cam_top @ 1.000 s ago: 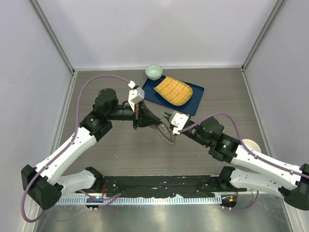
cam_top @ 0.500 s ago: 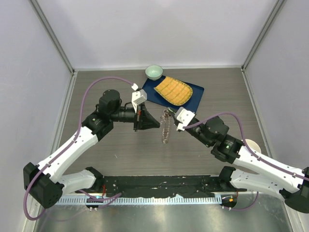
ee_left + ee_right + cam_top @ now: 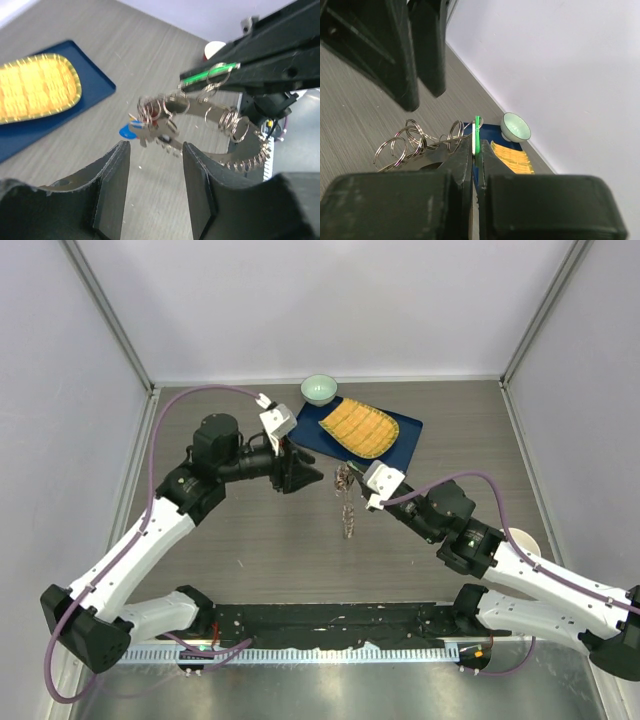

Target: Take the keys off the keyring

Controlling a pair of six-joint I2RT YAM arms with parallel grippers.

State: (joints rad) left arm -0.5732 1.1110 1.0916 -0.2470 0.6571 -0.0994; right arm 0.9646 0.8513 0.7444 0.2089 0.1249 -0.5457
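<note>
The keyring point(image 3: 347, 508) hangs in the air over the table's middle as a narrow bunch of silvery keys and small rings. My right gripper point(image 3: 349, 478) is shut on a green-headed key point(image 3: 477, 131) at the top of it; loose rings point(image 3: 415, 142) fan out to the left of the jaws. A cluster of keys point(image 3: 155, 127), one with a blue head, dangles just beyond my left gripper point(image 3: 152, 150). That left gripper point(image 3: 314, 476) is open and empty, a short way left of the keyring and not touching it.
A blue tray point(image 3: 402, 447) carrying a yellow woven mat point(image 3: 359, 427) lies behind the keyring. A small pale green bowl point(image 3: 319, 389) stands at the tray's far left corner. A white cup point(image 3: 521, 541) sits by the right arm.
My left gripper, shut against the keyring a second ago, has opened and drawn back to the left. The right gripper still holds the keyring, which now hangs straight down.
</note>
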